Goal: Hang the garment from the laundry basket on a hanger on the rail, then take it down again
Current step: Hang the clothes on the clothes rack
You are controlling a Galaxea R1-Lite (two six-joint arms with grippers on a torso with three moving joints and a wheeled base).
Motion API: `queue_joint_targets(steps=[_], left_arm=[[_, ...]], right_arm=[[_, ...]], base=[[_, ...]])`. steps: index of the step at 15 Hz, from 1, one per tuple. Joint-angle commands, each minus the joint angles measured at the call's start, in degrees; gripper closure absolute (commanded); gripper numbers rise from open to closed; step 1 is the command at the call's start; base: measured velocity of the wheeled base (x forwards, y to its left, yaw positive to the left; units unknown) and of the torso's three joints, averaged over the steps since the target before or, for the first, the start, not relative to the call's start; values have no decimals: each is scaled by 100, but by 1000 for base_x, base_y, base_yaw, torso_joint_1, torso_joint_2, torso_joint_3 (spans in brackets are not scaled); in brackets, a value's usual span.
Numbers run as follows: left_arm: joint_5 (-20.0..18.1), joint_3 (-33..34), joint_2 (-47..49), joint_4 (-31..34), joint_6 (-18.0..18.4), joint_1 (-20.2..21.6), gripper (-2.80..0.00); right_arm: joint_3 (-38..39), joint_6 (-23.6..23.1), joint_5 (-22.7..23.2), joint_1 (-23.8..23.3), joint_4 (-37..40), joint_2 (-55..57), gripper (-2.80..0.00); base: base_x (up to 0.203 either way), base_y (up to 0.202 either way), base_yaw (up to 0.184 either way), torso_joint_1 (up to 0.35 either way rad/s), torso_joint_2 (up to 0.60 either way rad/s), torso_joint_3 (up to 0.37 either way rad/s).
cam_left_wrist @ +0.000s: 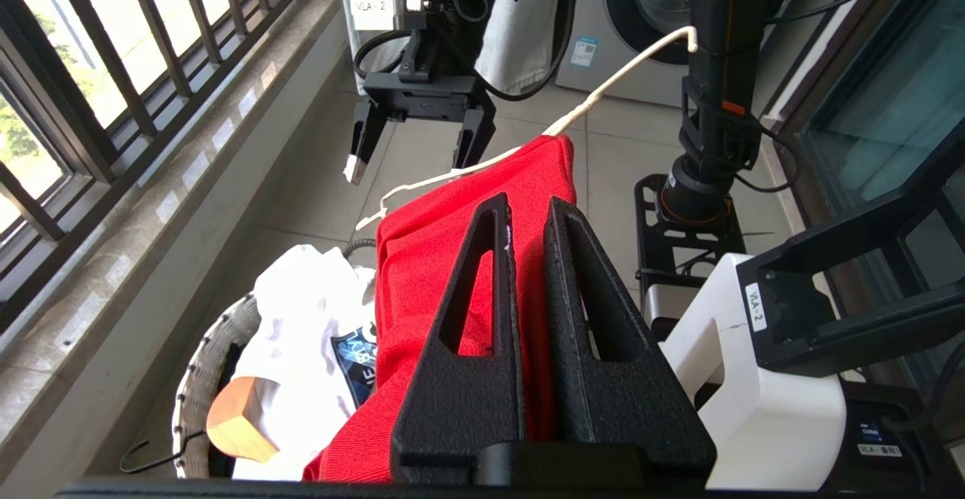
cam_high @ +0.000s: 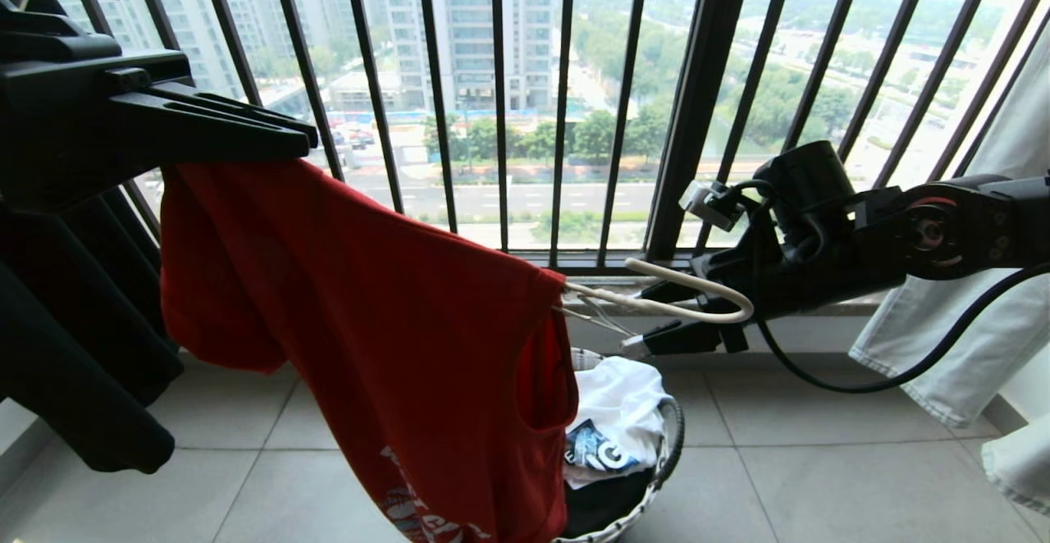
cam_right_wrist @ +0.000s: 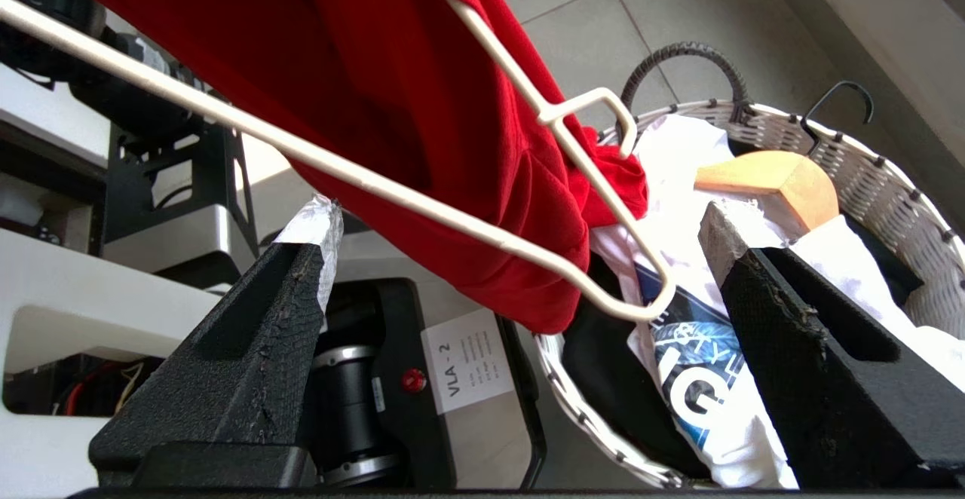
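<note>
The red garment (cam_high: pixel 369 321) hangs stretched between my two arms above the laundry basket (cam_high: pixel 671 436). My left gripper (cam_high: pixel 303 137), high at the left, is shut on a fold of the garment (cam_left_wrist: pixel 437 258); in the left wrist view the gripper (cam_left_wrist: pixel 528 209) pinches red cloth. The off-white hanger (cam_high: pixel 656 306) sticks out of the garment's right side. Its looped end (cam_right_wrist: pixel 648 303) lies between the spread fingers of my right gripper (cam_right_wrist: pixel 516 224), which is open and touches nothing. My right gripper (cam_high: pixel 648 317) points left at the hanger. The rail is out of view.
The basket (cam_right_wrist: pixel 867 175) holds a white printed garment (cam_right_wrist: pixel 701 378), a black one and a tan wooden hanger (cam_right_wrist: pixel 776 186). Dark window bars (cam_high: pixel 500 100) stand behind. Black clothes (cam_high: pixel 74 346) hang at the left, pale cloth (cam_high: pixel 943 330) at the right. My own base (cam_left_wrist: pixel 754 378) is close by.
</note>
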Motion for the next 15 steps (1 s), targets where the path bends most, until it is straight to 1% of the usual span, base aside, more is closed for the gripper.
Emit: queue_joint_targets(steps=[1, 2, 3, 4, 6, 9, 11, 15], left_arm=[[-38, -1, -37, 29, 20, 23, 0], [-38, -1, -38, 29, 20, 67, 0], [-85, -1, -53, 29, 20, 75, 0], [-188, -4, -45, 29, 20, 101, 0], [-241, -9, -28, 29, 20, 111, 0], [-241, -23, -27, 29, 20, 111, 0], [-241, -36, -28, 29, 20, 111, 0], [-241, -36, -45, 29, 20, 146, 0]], right_arm=[[139, 130, 17, 162, -486, -58, -280], [222, 138, -51, 259, -741, -21, -280], [267, 139, -237, 314, -954, 90, -280], [355, 145, -367, 358, -1180, 126, -280], [508, 140, -403, 394, -1538, 151, -280], [523, 128, -437, 388, -1852, 264, -280], [548, 113, -559, 408, -2058, 369, -280], [540, 113, -1005, 481, -2443, 537, -280]], base=[[0, 0, 0, 0, 0, 0], [0, 0, 0, 0, 0, 0], [0, 0, 0, 0, 0, 0], [0, 0, 0, 0, 0, 0], [0, 0, 0, 0, 0, 0], [0, 0, 0, 0, 0, 0], [0, 0, 0, 0, 0, 0], [0, 0, 0, 0, 0, 0]])
